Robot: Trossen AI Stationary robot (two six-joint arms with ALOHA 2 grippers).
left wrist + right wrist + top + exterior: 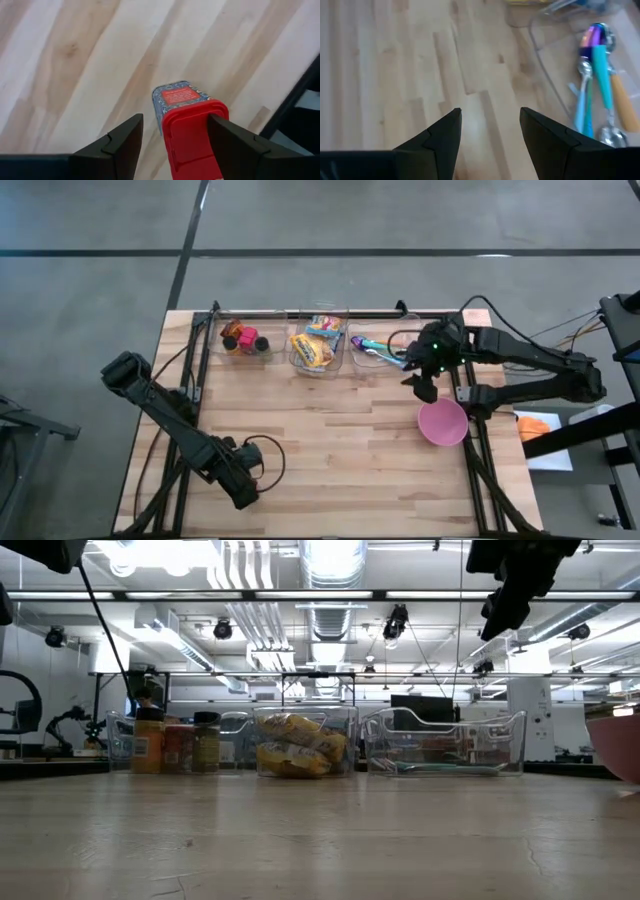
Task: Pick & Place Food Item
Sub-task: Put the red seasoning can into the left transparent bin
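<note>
Hanging low above the near left corner of the butcher-block table [330, 450], the left gripper [243, 488] holds a red-capped container [192, 130] between its fingers [120, 145]; the wrist view shows the red cap pressed against one finger with a gap on the other side, so the jaws are clamped loosely on it. The container's blue patterned body with a red label points out over the bare wood. The table top is pale laminated planks with visible grain, framed by dark rails along both sides and the far edge.

Near the right edge sits a pink bowl [442, 422], upright, just inside the right rail. Beyond it the right gripper [425, 385] hangs above the table, close to the rightmost bin, its fingers [445, 135] apart with only wood showing between them.

Along the far edge stand three clear bins in a row. The left bin [243, 340] holds spice jars [170, 745]. The middle bin [317, 346] holds yellow snack packets [295, 755]. The right bin [372, 348] holds utensils [597, 75], among them a teal-handled scoop.

Beyond the table: grey floor with dark lines, an orange item [538, 423] on white paper to the right, and an open lab with ceiling ducts [330, 570] and strip lights.
</note>
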